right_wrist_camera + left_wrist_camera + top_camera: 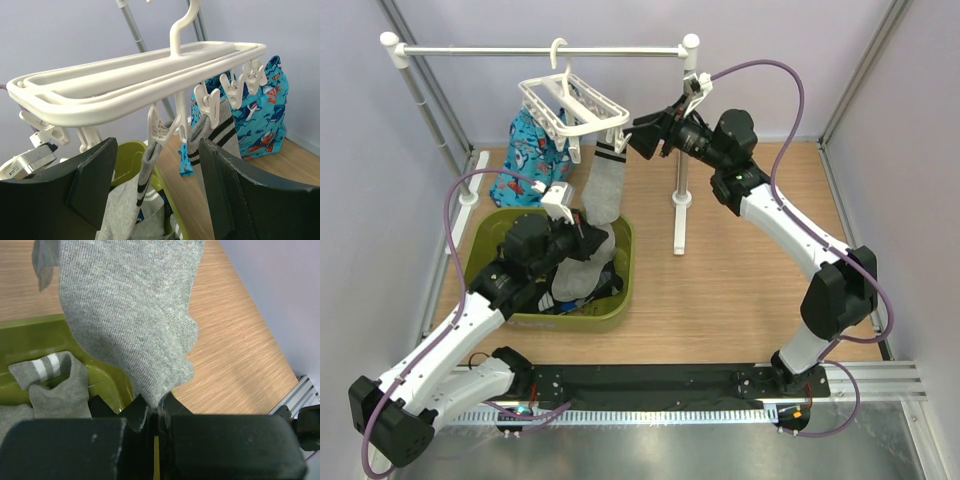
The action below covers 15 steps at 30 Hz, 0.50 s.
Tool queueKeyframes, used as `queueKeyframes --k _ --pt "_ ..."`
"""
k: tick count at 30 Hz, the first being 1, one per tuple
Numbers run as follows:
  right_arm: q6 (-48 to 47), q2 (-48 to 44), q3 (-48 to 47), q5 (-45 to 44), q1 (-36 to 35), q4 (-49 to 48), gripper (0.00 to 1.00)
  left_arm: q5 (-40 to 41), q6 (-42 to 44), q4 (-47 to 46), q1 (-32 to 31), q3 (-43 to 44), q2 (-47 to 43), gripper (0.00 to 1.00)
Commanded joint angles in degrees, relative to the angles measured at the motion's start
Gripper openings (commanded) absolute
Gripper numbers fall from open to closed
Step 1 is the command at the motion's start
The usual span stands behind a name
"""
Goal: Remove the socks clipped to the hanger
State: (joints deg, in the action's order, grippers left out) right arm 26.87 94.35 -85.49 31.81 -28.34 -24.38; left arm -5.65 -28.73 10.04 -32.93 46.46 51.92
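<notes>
Pincer, left (155, 409): fingers together, clamped on the toe end of a grey sock (603, 195), at about 8 o'clock on the table (740, 290).
Bin: a green bin (626, 275) sits under and beside that pincer. It holds loose socks (52, 382), one grey with a white-striped cuff and some dark ones. These count as done.
Held sock: it stretches from the grip up toward 12 o'clock, its striped cuff at the hanger. It looks fastened at the top, so this one is in hand but not free.
Pincer, right (159, 150): fingers wide apart, holding nothing, raised at 3 o'clock of the hanger, with a clip (161, 131) and its sock cuff in the gap between them.
Hanger (125, 75): white frame hooked on the rail (540, 48) at about 11 o'clock. A second striped cuff (220, 127) hangs from a clip further along, and most other clips show bare.
Beyond: blue patterned fabric (532, 150) lies behind the hanger.
Progress: well along, I judge. At least two socks are left on clips; an exact count cannot be told.
</notes>
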Motion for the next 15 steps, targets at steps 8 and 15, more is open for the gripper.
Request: queueKeyframes --k 8,15 --pt "-2.1 3.5 -8.0 -4.2 -3.3 0.9 0.7 -1.0 -1.0 -2.7 0.1 -0.2 -0.3 0.0" --pt "-3.5 4.4 -9.1 -7.5 -4.4 1.6 0.61 -1.2 -1.1 -2.9 0.1 -0.5 -0.4 0.0"
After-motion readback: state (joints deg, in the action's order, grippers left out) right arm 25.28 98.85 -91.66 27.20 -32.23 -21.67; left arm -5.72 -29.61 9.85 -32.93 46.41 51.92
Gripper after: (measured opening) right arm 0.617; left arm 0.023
